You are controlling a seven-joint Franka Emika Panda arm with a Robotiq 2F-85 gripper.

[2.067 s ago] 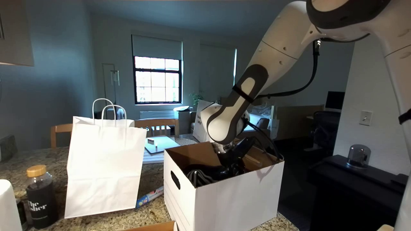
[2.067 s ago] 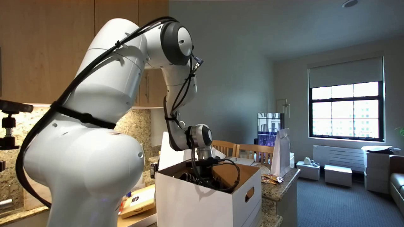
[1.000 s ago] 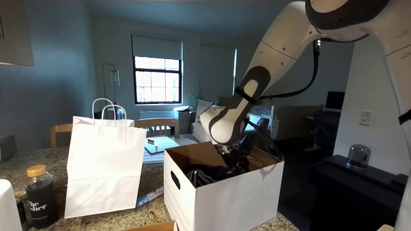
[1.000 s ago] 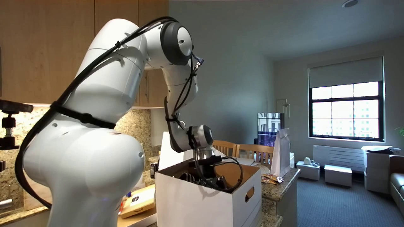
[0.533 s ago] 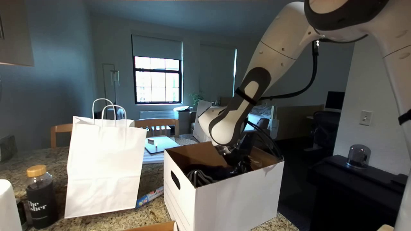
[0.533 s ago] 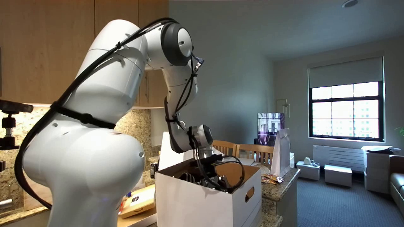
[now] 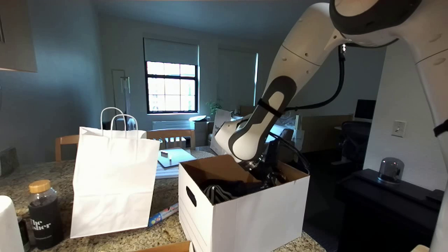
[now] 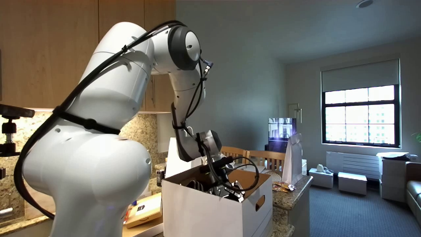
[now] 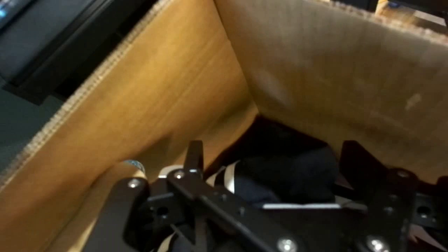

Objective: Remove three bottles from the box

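The bottles to be taken out presumably lie low in the white cardboard box (image 7: 257, 222), hidden by the dark striped cloth (image 9: 297, 171), which may be packed there as padding; none can be picked out for certain, so which way they point cannot be told. The box's long axis seems, in an exterior view, to run from between 8 and 9 o'clock to between 2 and 3, its oval hand-hole (image 7: 191, 196) at the former end. At 8 o'clock in the wrist view a tan rounded thing (image 9: 112, 175) is too blurred to name. The Robotiq gripper (image 9: 272, 150), jaws well apart and clasping nothing, is tilted inside towards a corner, likely to get at a bottle there. The white paper bag (image 7: 115, 185) stands apart, just past 9 o'clock from the box.
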